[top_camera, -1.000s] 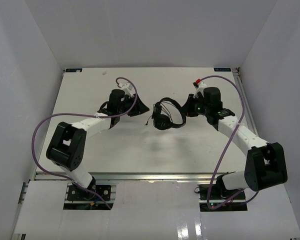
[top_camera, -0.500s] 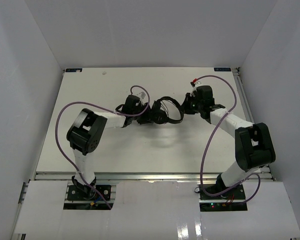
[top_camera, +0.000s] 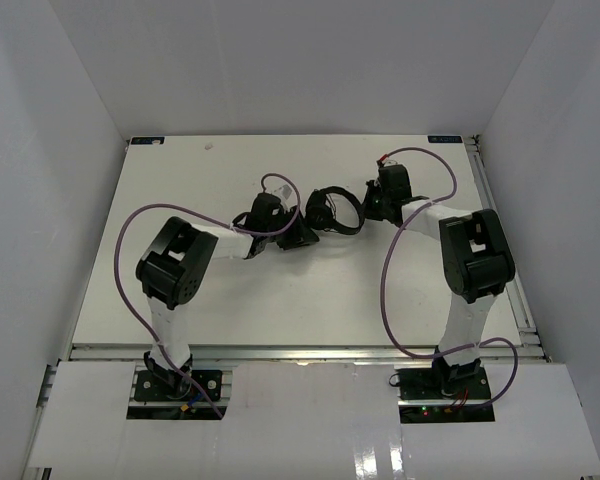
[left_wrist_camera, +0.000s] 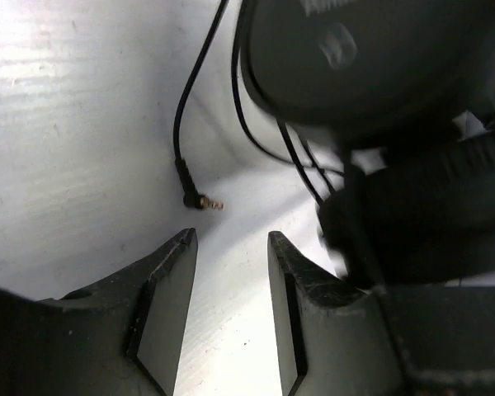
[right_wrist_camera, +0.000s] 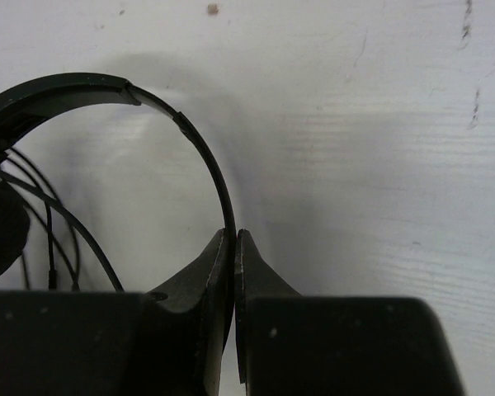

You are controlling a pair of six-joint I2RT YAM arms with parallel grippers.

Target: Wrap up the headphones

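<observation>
While the right fingers [right_wrist_camera: 224, 256] are clenched on the thin headband [right_wrist_camera: 205, 153], pinching it between their tips with no gap showing, the left fingers [left_wrist_camera: 169, 289] stand partly released with nothing between them. The headphones [top_camera: 332, 210] sit at the far middle of the white surface [top_camera: 280, 300], between the two arms, the right arm reaching them from the right and the left arm from the left. From the right wrist, the headband arches up and to the left from the pinch, and loops of the thin black cable [right_wrist_camera: 62, 223] hang beneath it at the left edge of that view. From the left wrist, a round earcup [left_wrist_camera: 355, 49] fills the upper right, very close and somewhat blurred, with a second dark padded part below it at the right. Several strands of cable run down from the earcup, and one strand curves away to the left and ends in the plug [left_wrist_camera: 200, 200]. It lies on the surface just ahead of the gap between the left fingers, apart from both tips. Whether the earcups rest on the surface or are lifted off it I cannot tell.
</observation>
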